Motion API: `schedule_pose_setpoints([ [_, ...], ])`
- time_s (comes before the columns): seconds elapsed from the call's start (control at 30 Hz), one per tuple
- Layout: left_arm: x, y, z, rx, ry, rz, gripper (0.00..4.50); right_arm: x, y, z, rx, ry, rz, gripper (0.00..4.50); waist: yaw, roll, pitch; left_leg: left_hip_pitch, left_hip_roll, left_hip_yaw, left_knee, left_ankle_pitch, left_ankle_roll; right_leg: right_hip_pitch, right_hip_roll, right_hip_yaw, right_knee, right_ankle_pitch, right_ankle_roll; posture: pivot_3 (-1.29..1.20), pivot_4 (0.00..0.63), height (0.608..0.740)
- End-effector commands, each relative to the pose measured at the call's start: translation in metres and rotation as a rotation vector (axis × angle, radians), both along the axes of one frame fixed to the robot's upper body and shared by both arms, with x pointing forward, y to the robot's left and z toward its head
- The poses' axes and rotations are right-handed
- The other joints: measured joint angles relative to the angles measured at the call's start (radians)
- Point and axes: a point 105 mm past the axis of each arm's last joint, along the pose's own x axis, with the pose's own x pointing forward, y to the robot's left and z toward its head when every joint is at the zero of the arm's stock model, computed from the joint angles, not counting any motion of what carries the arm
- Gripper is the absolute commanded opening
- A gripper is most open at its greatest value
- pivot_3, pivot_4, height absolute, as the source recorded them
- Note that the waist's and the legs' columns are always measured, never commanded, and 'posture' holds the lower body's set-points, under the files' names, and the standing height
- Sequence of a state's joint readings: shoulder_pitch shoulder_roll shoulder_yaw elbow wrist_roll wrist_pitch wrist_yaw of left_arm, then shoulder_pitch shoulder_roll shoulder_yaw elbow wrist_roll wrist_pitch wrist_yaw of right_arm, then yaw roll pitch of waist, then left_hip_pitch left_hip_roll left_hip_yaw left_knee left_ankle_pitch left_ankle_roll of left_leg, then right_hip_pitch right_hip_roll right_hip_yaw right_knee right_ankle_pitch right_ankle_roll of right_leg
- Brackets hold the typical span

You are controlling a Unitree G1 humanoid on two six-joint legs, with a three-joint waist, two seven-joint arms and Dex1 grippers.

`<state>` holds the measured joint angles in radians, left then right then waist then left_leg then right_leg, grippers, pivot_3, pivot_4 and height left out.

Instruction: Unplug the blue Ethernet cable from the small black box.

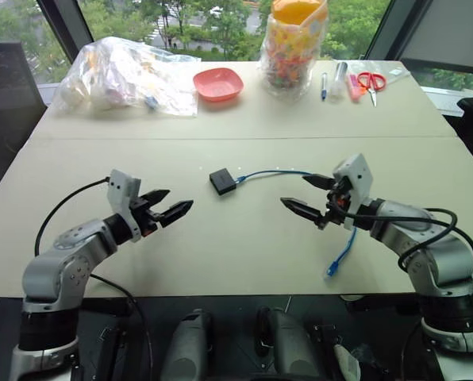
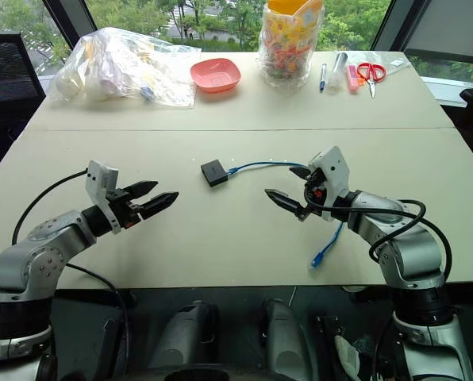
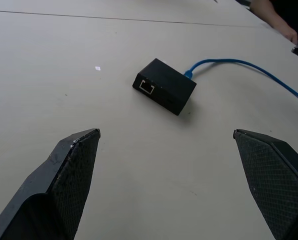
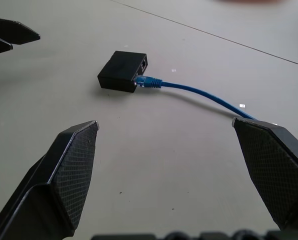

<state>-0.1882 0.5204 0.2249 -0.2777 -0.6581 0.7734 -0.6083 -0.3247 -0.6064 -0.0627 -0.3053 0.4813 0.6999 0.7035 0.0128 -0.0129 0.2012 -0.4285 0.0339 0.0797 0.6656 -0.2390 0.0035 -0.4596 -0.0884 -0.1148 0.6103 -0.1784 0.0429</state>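
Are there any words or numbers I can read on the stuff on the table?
No readable text anywhere.
Small black box: plain, no label.
Colourful printed bag: the pattern is too blurred to read.
Pens and scissors: too small to tell.

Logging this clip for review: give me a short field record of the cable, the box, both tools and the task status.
blue Ethernet cable: lying on the table, one plug seated in the box, free plug near the table's front edge by the right arm
small black box: flat on the table, between the two tools; a second port facing the left tool is unused
left tool: open, holding nothing, short of the box
right tool: open, holding nothing, over the cable
task status: cable not yet unplugged
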Motion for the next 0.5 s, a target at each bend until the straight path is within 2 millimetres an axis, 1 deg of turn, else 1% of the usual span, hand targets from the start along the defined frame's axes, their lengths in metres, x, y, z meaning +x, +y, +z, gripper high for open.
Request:
schedule_pose_setpoints([
  [0.03,0.0019,0.008,0.0185,-0.012,-0.085,0.038,4.48,0.0005,0.0027,0.0082,-0.006,-0.045,0.018,4.5,0.0,0.0,0.0,0.0,0.0,0.0,0.0,0.0,0.0,0.0,0.0,0.0,0.0,0.0,0.0,0.0,0.15,0.74],
  [0.1,0.0048,0.01,0.0228,-0.018,-0.104,0.053,4.48,0.0006,0.0036,0.0074,-0.006,-0.046,0.02,4.5,0.0,0.0,0.0,0.0,0.0,0.0,0.0,0.0,0.0,0.0,0.0,0.0,0.0,0.0,0.0,0.0,0.15,0.74],
  [0.27,0.0047,0.0084,0.0209,-0.007,-0.093,0.034,4.48,0.0003,0.0039,0.0062,-0.005,-0.049,0.017,4.5,0.0,0.0,0.0,0.0,0.0,0.0,0.0,0.0,0.0,0.0,0.0,0.0,0.0,0.0,0.0,0.0,0.15,0.74],
  [0.5,0.0094,0.006,0.0228,0.01,-0.098,0.013,4.48,0.0021,0.005,0.0042,-0.007,-0.056,0.011,4.5,0.0,0.0,0.0,0.0,0.0,0.0,0.0,0.0,0.0,0.0,0.0,0.0,0.0,0.0,0.0,0.0,0.15,0.74],
])
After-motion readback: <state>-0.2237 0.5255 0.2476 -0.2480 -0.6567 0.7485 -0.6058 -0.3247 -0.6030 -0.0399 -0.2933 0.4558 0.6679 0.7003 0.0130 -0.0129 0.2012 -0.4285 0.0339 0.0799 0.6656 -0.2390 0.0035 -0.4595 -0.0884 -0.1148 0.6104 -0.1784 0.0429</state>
